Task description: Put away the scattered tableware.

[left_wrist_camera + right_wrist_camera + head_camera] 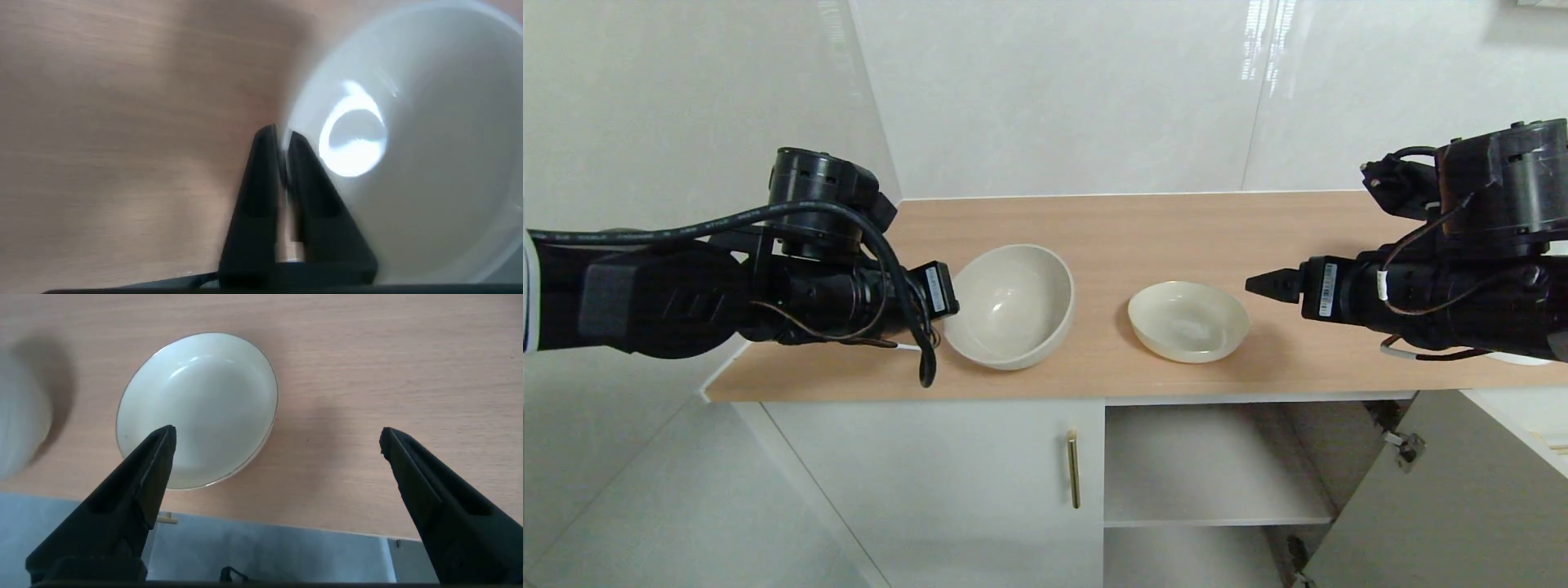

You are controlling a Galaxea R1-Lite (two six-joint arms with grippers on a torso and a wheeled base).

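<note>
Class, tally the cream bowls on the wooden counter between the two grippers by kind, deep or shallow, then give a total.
deep bowl: 1
shallow bowl: 1
Total: 2

Left arm (645,298): matte black housings, boxy forearm block, round drum-shaped joint on top. Thick black cable (882,245) arcs over wrist and hangs at near side, thin brown wires beneath. White barcode label (934,287) at wrist end. Left gripper (280,139): two black wedge fingers (261,188), narrowing to tips.

Right arm (1462,286): same black build, drum joint, thin looping wires, small white tag (1382,284) on one wire, white barcode sticker (1328,287). Right gripper (275,439): black, long tapered fingers.
</note>
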